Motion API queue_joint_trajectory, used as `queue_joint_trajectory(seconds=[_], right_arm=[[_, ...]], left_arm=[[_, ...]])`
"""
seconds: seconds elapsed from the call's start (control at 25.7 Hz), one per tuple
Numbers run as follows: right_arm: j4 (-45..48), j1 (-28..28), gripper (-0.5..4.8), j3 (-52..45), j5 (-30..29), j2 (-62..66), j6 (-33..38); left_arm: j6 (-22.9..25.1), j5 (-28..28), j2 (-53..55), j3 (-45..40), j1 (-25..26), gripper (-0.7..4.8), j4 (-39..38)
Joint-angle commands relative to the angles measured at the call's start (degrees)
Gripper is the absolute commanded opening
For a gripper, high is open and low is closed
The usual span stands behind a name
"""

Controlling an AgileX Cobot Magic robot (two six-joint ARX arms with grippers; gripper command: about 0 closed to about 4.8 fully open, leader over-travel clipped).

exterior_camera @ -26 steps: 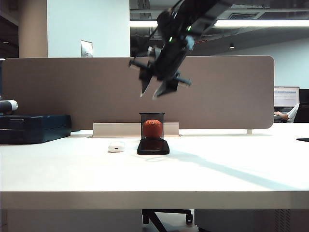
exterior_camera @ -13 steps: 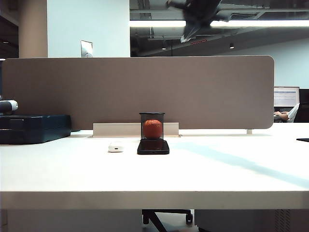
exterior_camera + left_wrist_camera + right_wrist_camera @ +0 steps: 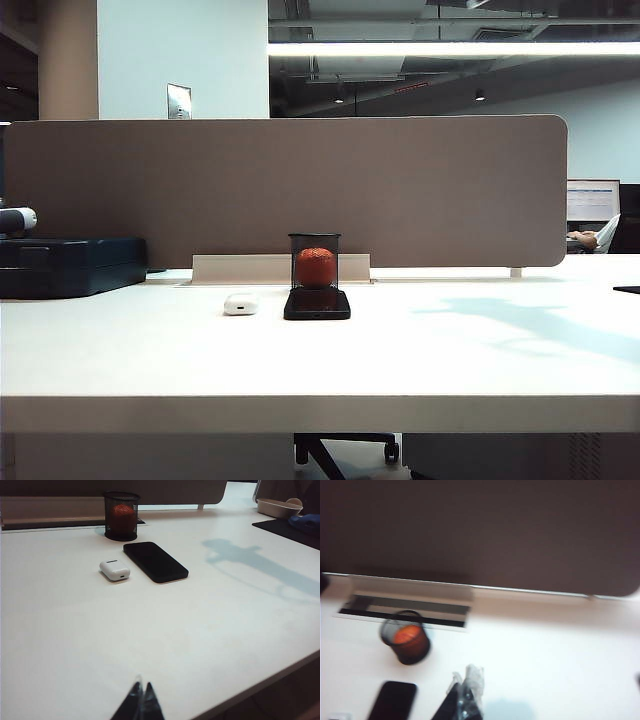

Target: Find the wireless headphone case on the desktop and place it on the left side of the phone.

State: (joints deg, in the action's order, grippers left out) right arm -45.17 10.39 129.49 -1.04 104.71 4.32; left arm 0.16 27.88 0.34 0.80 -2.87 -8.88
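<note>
Wireless headphone case (image 3: 114,570): on table (image 3: 200,630), just beside phone (image 3: 155,561), on its left. Likely light, rigid, glossy-slippery; grip across narrow flanks. Left tool (image 3: 141,700): closed, empty, well apart. Right tool (image 3: 462,700): closed, empty, aloft.

The wireless headphone case (image 3: 240,303) (image 3: 114,570), small, glossy white and rounded, lies flat on the off-white surface (image 3: 320,360) just left of the phone (image 3: 317,304) (image 3: 155,561), a thin black slab lying flat. A narrow gap separates them.
</note>
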Motion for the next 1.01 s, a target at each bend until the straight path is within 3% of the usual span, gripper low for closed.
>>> queue_joint_trajectory(seconds=[0.04,0.74,1.01], right_arm=[[-3.9,-3.0,-0.08,0.3,-0.2,-3.1,-0.7],[-18.5,-14.3,-0.08,-0.6,-4.1,-17.5,-3.1],[-14.7,-14.6,-0.08,-16.0,-4.2,-27.8,-3.1]], left_arm=[[-0.2,0.2,0.0,0.1,0.1,-0.05,-0.1],[-0.2,-2.6,0.0,0.1,0.1,-0.06,-0.1],[-0.2,-4.7,0.0,0.1,0.1,-0.05,-0.2]])
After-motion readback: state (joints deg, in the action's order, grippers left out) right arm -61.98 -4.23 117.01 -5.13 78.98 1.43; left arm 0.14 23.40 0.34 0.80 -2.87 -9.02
